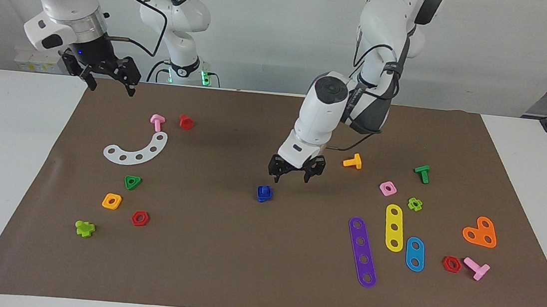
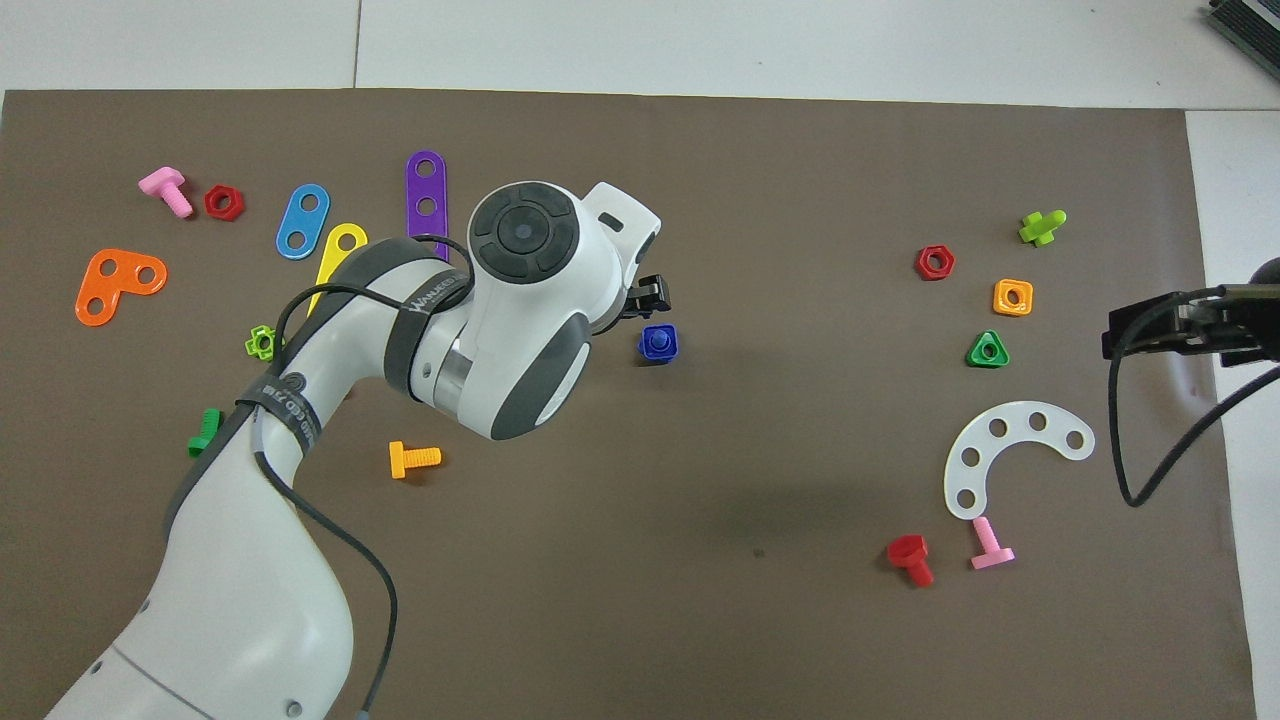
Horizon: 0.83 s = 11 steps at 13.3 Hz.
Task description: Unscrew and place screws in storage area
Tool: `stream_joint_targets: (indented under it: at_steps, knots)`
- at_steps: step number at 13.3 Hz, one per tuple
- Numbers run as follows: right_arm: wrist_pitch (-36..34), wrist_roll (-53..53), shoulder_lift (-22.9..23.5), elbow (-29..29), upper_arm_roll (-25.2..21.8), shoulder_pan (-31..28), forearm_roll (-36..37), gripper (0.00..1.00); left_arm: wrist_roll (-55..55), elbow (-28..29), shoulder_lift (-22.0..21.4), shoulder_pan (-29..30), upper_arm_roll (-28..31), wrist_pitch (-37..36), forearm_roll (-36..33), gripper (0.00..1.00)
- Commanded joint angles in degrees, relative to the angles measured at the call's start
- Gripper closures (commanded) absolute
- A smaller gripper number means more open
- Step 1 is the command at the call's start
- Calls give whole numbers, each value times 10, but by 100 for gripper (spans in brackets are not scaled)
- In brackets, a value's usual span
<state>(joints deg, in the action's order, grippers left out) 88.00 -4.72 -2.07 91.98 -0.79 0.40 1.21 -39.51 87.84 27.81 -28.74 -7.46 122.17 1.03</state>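
Observation:
A dark-blue screw (image 1: 264, 193) (image 2: 658, 343) stands mid-mat, its bolt seated in its square nut. My left gripper (image 1: 291, 178) hangs open well above the mat close beside the screw, touching nothing. In the overhead view the wrist hides most of it and only one of its fingers (image 2: 650, 295) pokes out. My right gripper (image 1: 112, 89) (image 2: 1120, 335) waits open and raised over the mat's edge at the right arm's end. No storage area stands out in either view.
At the right arm's end lie a white curved strip (image 1: 136, 150), a green triangular nut (image 1: 132, 182), an orange nut (image 1: 112, 201) and other small parts. At the left arm's end lie a purple strip (image 1: 362, 251), a yellow strip (image 1: 394, 227), a light-blue strip (image 1: 415, 254) and an orange bolt (image 1: 353, 161).

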Motion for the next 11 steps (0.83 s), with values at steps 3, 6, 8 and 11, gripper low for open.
stream_joint_targets:
  at_steps: [3,6,8,11]
  knots:
    - [5,16,-5,3,2,-5,-10,0,-12,-26,36,-20,10,36,-25,7]
    - [5,16,-5,3,2,-5,-10,0,-15,-28,62,-36,12,42,-34,8]
    - [5,16,-5,3,2,-5,-10,0,-46,-36,87,-50,17,42,-59,8]
    - [5,16,-5,3,2,-5,-10,0,-75,-59,94,-54,21,34,-72,8]
